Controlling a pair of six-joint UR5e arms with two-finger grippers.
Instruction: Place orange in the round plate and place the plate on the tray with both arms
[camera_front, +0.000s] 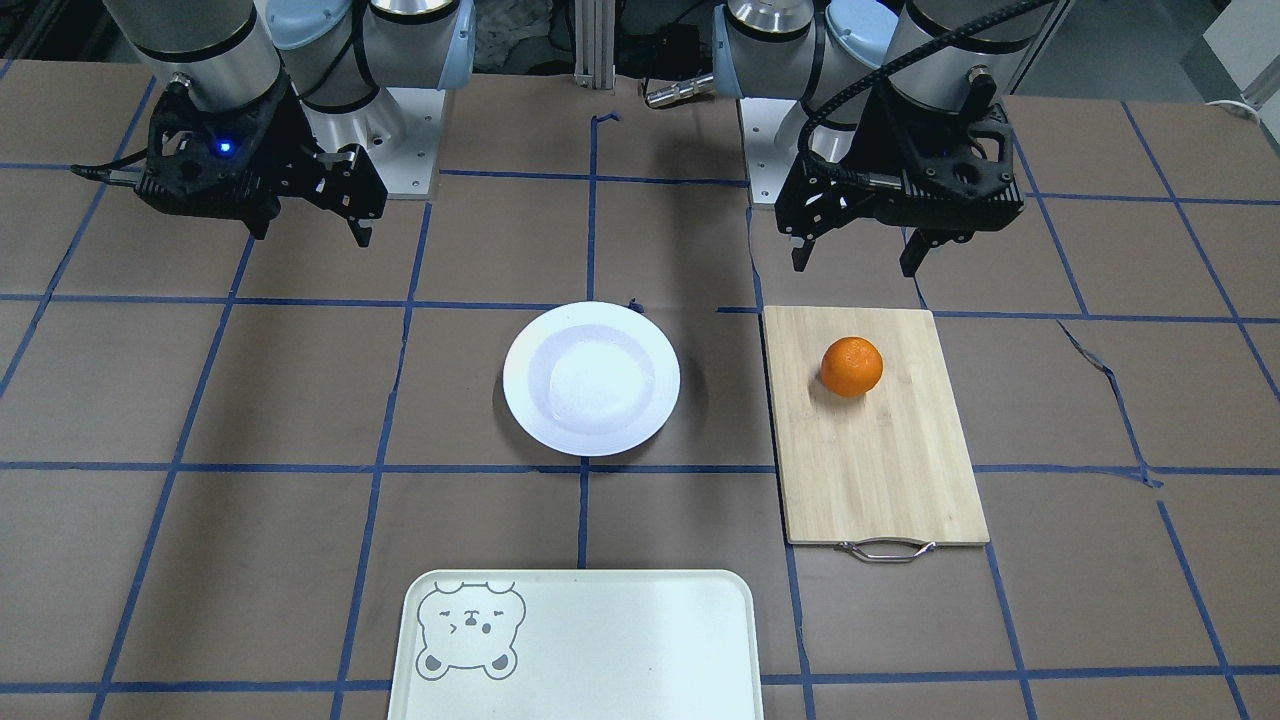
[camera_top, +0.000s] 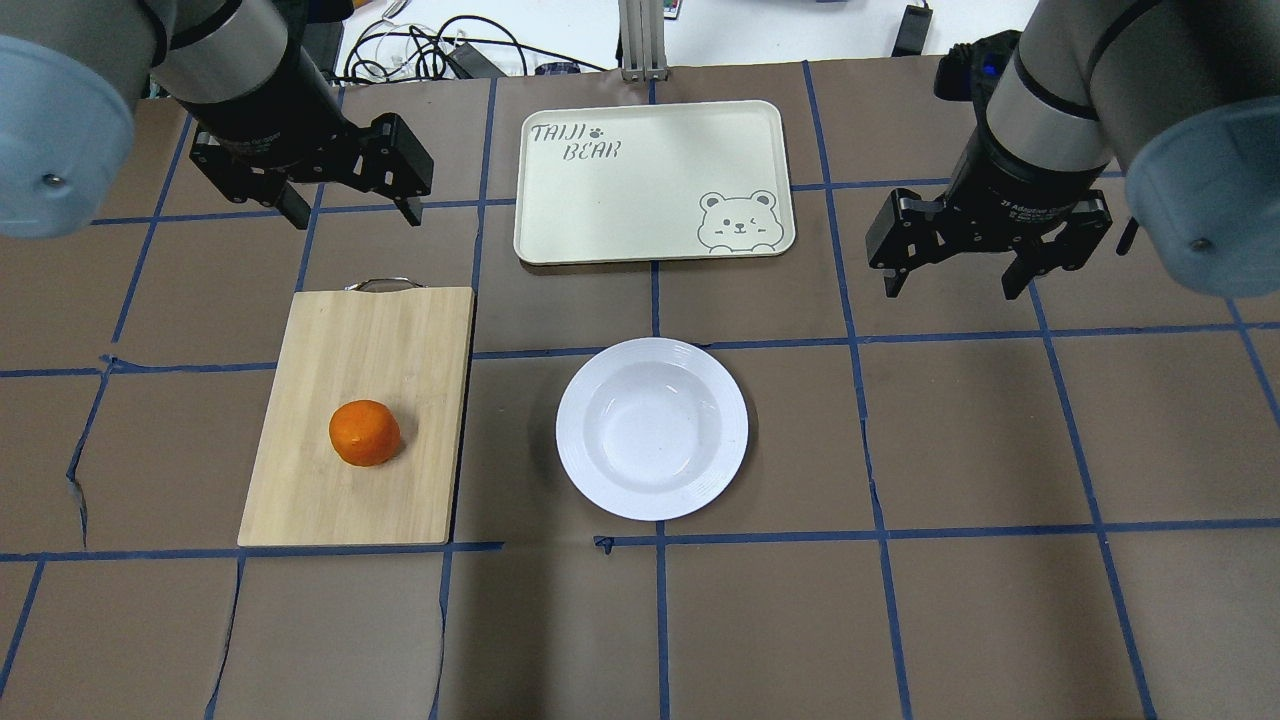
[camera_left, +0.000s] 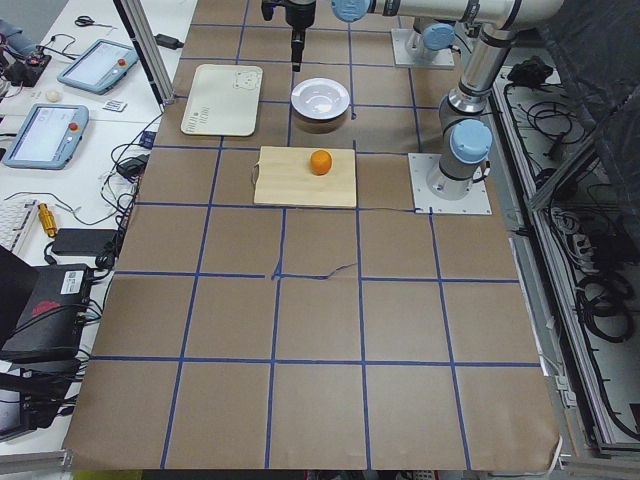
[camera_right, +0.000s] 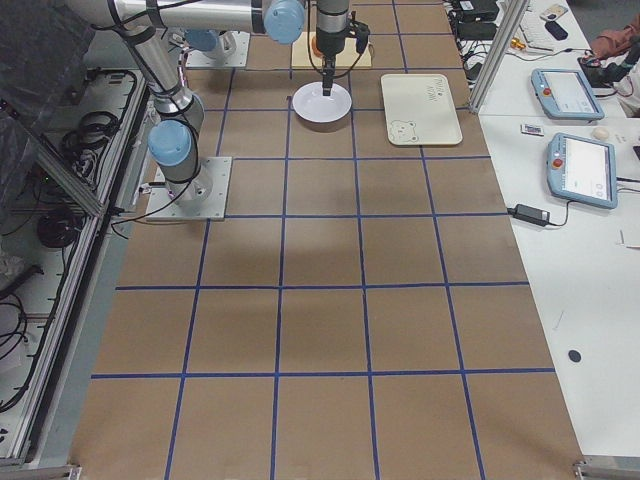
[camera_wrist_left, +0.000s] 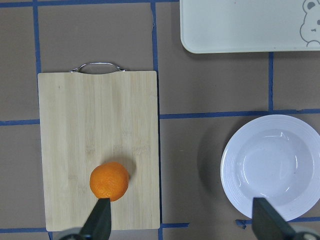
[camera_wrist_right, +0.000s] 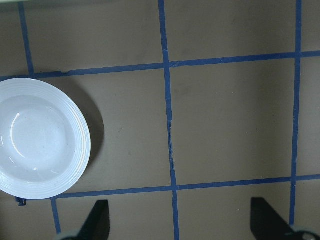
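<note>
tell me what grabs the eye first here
The bright orange sits alone on the bamboo cutting board on the robot's left side. The glossy white round plate lies empty in the middle of the table, with the cream tray beyond it. The left gripper and right gripper hang above the table, fingers open, holding nothing.

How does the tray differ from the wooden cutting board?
The tray is cream-white with a raised rim and a printed bear face; the cutting board is pale wood, flat, with a metal handle. The tray holds nothing, while the cutting board bears the orange. The tray lies farther from the robot than the cutting board. Both are rectangular and lie flat on the table.
</note>
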